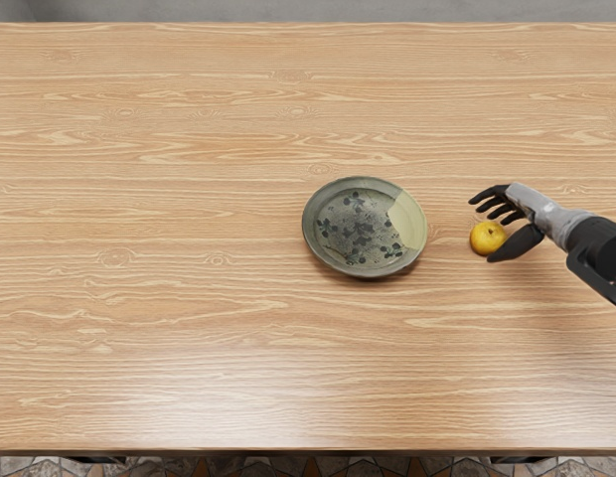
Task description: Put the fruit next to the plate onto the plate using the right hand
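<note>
One arm shows, the right one, coming in over the table's (pixel 139 328) right edge about halfway along it. Its hand (pixel 515 219) is spread wide. The dark fingers (pixel 492 202) fan out toward the table's left, and the thumb (pixel 517 243) is set apart from them, nearer the front edge. In the gap between thumb and fingers sits the fruit (pixel 487 238), small, round and yellow, resting on the wood. The thumb lies just beside it, but I cannot tell whether it touches. The fingers reach past it on the far side and are not closed on it.

The plate (pixel 311 227) lies flat just right of the table's centre. It is a greenish-grey dish with a dark flowered pattern and a paler wedge on its right side. The fruit is near the plate's right rim but apart from it, with a strip of bare wood between them. That puts it between the plate and the table's right edge.
</note>
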